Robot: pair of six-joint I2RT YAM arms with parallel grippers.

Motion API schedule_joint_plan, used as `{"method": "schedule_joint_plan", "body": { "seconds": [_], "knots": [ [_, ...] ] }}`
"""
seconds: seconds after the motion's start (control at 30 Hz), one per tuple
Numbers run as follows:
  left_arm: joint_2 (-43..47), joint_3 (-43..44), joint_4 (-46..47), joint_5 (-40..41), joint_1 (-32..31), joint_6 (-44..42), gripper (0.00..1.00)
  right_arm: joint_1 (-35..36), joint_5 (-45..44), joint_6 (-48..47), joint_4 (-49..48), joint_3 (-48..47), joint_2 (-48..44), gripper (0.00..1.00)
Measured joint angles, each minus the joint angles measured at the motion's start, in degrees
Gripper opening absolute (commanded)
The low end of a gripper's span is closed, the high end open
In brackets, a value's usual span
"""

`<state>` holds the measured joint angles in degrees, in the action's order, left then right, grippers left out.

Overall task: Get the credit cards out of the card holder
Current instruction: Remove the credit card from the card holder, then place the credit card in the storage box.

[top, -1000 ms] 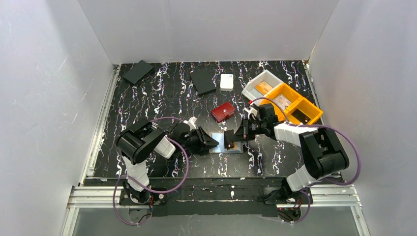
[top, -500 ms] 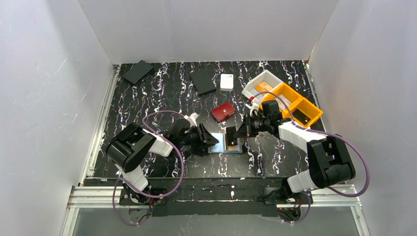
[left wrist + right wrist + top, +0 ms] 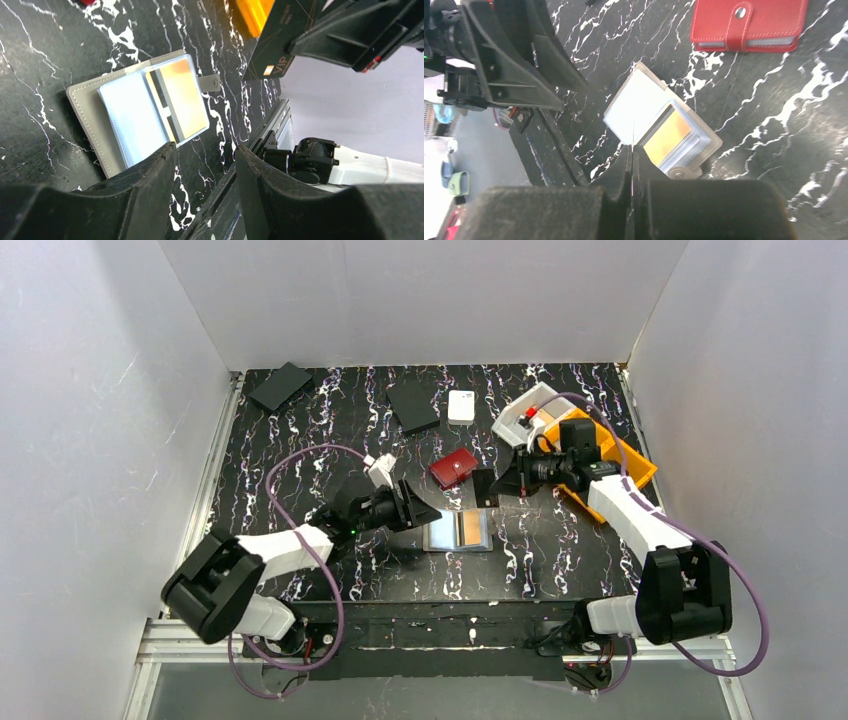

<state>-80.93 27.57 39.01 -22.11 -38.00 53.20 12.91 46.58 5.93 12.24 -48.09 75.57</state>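
The grey card holder (image 3: 458, 531) lies open and flat on the table. An orange credit card (image 3: 177, 102) sits in its right half and an empty light blue sleeve (image 3: 132, 117) in its left half; both also show below the right wrist as the orange card (image 3: 666, 136) and the blue sleeve (image 3: 634, 102). My left gripper (image 3: 206, 150) is open and empty, just left of the holder (image 3: 85, 107). My right gripper (image 3: 632, 147) is shut on a black card (image 3: 484, 487), held in the air behind the holder. That black card (image 3: 280, 30) carries "VIP" lettering.
A dark red case (image 3: 453, 468) lies just behind the holder. An orange bin (image 3: 620, 455) and a white tray (image 3: 520, 415) stand at the back right under the right arm. Two flat black squares (image 3: 280, 386) (image 3: 413, 405) and a small white box (image 3: 461, 406) lie further back.
My right gripper has risen from the holder and drawn back to the right with the black card. My left gripper has opened and let go of the holder's left edge.
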Motion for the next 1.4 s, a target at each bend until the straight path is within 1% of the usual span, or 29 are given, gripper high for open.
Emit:
{"method": "schedule_joint_plan", "body": {
  "seconds": [0.07,0.13,0.17,0.23,0.27,0.3,0.4,0.47,0.57,0.63,0.67,0.73,0.8,0.87,0.97,1.07,1.4],
  "knots": [
    [3.5,0.0,-2.4,1.1,0.0,-2.1,0.50,-0.8,-0.6,-3.9,3.9,-3.2,0.0,0.01],
    [7.0,0.0,-5.4,2.2,0.0,-4.4,0.58,-2.0,-1.8,-9.0,8.8,-7.7,0.0,0.01],
    [8.6,0.0,-7.2,2.8,0.0,-5.6,0.66,-2.8,-2.5,-11.7,11.1,-10.1,-0.1,0.01],
    [13.0,0.0,-11.5,4.1,0.0,-8.4,0.88,-4.9,-4.5,-17.4,16.4,-14.9,-0.1,0.01],
    [16.3,0.0,-14.5,5.2,0.0,-10.0,0.97,-6.4,-5.6,-20.5,19.1,-17.4,-0.1,0.01],
    [18.7,0.1,-16.3,5.9,0.0,-11.6,0.98,-8.3,-7.0,-24.3,22.2,-20.2,-0.1,0.01],
    [26.5,0.8,-22.8,8.8,0.5,-14.1,0.98,-13.8,-9.9,-32.7,29.8,-27.3,0.6,0.01],
    [31.2,2.3,-28.6,11.0,1.0,-15.6,0.98,-18.4,-12.3,-39.7,36.8,-32.5,2.3,0.01],
    [33.8,4.3,-33.5,12.3,1.7,-17.5,0.98,-22.2,-15.0,-45.7,42.5,-36.8,5.2,0.01],
    [34.4,8.7,-41.4,12.2,2.3,-21.9,0.98,-24.3,-18.5,-50.5,46.2,-38.8,8.2,0.01],
    [34.1,12.9,-46.7,12.0,2.6,-25.8,0.98,-25.0,-20.9,-52.7,47.8,-39.0,9.7,0.01],
    [33.1,18.2,-52.3,11.8,2.7,-32.2,0.98,-25.5,-23.5,-54.6,49.4,-39.1,11.3,0.01],
    [32.5,20.8,-54.3,11.8,2.7,-36.1,0.98,-25.6,-27.3,-57.0,50.9,-39.2,13.8,0.01],
    [32.3,20.7,-56.3,11.8,2.8,-41.0,0.98,-25.6,-29.6,-58.1,52.2,-39.9,15.7,0.01],
    [31.8,17.6,-57.7,12.0,2.8,-45.8,0.98,-25.5,-33.7,-60.0,53.7,-41.8,18.4,0.01],
    [31.0,15.5,-60.6,12.2,2.8,-49.0,0.98,-25.6,-34.2,-60.3,54.0,-42.6,20.5,0.01],
    [31.1,15.0,-62.5,14.4,3.0,-53.6,0.98,-25.5,-40.9,-64.3,54.7,-44.8,28.5,0.01]
  ]
}}
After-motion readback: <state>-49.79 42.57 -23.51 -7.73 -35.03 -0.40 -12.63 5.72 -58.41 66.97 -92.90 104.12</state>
